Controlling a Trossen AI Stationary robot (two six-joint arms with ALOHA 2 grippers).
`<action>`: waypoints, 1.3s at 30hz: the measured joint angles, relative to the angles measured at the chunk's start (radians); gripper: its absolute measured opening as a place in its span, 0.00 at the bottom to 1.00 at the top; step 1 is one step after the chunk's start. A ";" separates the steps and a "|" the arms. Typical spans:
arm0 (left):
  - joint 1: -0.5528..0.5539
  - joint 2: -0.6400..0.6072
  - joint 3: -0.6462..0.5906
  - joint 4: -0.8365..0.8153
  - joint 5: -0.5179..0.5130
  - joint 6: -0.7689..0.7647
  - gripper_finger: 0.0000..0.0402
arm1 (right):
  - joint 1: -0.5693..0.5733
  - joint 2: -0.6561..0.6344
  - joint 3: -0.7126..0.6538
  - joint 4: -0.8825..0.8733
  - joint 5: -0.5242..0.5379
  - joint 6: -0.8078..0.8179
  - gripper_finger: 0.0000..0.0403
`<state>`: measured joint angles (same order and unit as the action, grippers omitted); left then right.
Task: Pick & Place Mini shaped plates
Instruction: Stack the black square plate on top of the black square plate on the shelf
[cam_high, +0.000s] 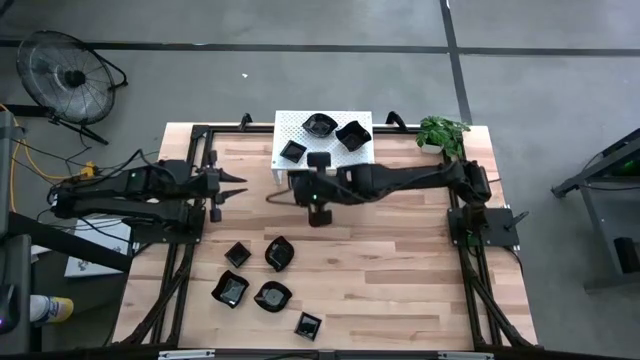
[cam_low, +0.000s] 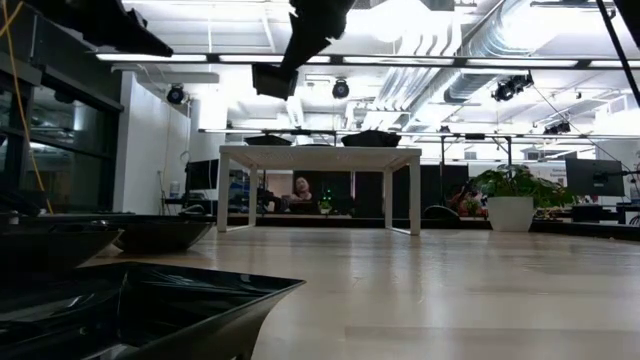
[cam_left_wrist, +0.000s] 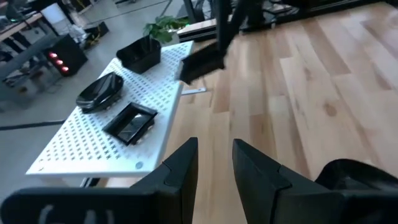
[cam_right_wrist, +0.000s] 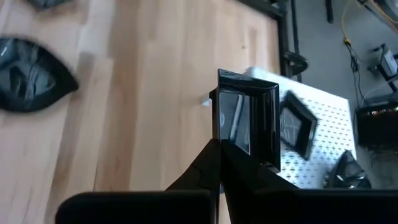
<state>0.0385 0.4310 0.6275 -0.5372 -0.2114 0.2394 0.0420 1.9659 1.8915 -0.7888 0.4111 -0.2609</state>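
Right gripper is clamped on the rim of a small square black dish, carrying it edge-up so the hollow faces sideways, a thin-wall pinch that suits these shallow dishes. From above, that gripper hangs just in front of the white perforated stand at the far middle of the table, and by my reading it's bringing the dish in to set it down there. Three dishes sit on the stand: a rounded one, a deep square one and a flat square one, which leaves bare room on its near right part.

Left gripper waits over the left side of the table with its fingers standing a little apart and nothing between them, pointing toward the stand and clear of the working arm's path.

Five more dishes lie loose on the near left part of the wooden table, among them a wavy one and a small square one nearest the front edge, so plenty of the job remains. The risk now: a dish held on edge could tip as it's let go.
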 joint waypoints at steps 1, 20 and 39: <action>0.000 -0.004 0.000 -0.005 -0.010 0.001 0.24 | -0.009 0.000 0.007 0.006 -0.002 0.003 0.00; 0.000 -0.003 -0.001 -0.031 -0.057 0.071 0.24 | -0.161 0.053 0.019 0.215 -0.064 0.096 0.00; 0.000 -0.003 -0.001 -0.056 -0.065 0.062 0.24 | -0.229 0.125 0.019 0.288 -0.010 0.208 0.00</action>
<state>0.0387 0.4276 0.6262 -0.5934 -0.2762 0.3017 -0.1869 2.0911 1.9101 -0.5009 0.4016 -0.0527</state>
